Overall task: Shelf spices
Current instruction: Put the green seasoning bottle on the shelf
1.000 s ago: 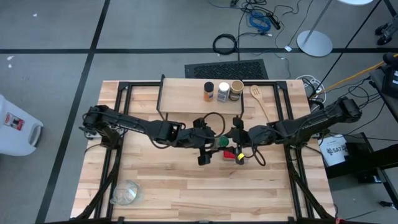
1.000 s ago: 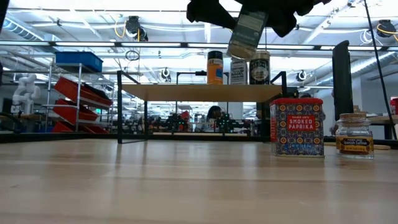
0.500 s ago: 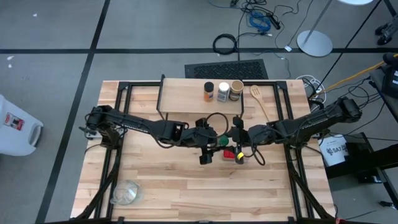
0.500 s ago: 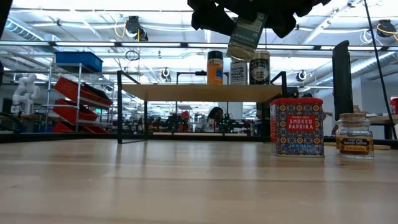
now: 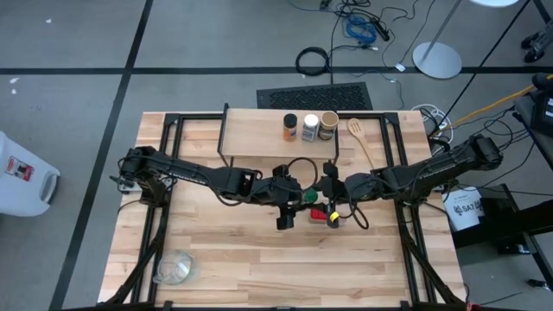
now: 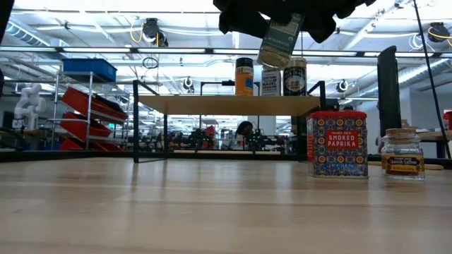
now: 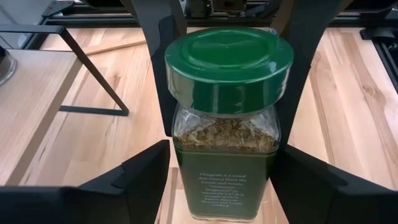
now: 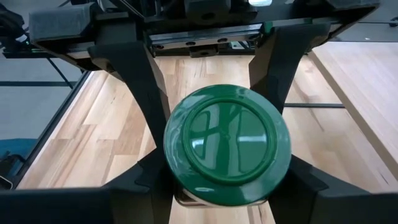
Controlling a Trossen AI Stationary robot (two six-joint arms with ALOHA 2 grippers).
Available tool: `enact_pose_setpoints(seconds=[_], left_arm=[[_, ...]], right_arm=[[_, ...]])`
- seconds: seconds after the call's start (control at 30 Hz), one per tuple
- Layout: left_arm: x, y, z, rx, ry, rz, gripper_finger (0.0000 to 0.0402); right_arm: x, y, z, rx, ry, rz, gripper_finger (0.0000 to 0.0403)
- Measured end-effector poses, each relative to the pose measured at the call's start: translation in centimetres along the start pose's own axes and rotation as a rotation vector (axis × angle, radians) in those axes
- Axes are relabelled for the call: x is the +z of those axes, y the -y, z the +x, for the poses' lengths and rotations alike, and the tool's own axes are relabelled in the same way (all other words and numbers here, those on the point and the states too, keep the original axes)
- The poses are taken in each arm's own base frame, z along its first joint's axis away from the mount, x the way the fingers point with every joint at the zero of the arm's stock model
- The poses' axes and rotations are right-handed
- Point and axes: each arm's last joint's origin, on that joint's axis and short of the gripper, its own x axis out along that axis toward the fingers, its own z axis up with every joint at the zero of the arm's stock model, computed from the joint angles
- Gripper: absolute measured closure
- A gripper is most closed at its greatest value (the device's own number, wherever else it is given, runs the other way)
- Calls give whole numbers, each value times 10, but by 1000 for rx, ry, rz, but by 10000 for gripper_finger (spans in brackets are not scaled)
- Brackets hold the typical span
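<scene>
Grey floor [image 5: 78, 52] with cables [image 5: 359, 26]; red bins [image 6: 88, 106].

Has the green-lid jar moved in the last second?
Barely. The green-lid jar hangs in about the same spot above the jars on the shelf in the low view, only tilting slightly.

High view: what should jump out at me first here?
Two arms meet above the table's middle: the right gripper holds a green-lidded herb jar in the air, the left gripper around it too. Behind, three jars stand on the shelf; a red paprika tin sits on the table.
</scene>
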Motion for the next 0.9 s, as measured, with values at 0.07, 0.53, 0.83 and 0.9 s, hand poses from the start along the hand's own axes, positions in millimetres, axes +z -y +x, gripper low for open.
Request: enact_pose_setpoints(seconds=[0.07,0.53,0.83,0.9], left_arm=[[0,0,1,1,-2,0,135],[0,0,1,-3,0,-3,200],[0,1,2,0,3,1,194],[0,1,2,0,4,2,193]], right_arm=[[0,0,0,1,-1,0,218],[0,0,0,1,-3,-11,207],[-1,-4,-1,15,-7,-25,160],[-1,-5,-2,18,-4,-26,137]])
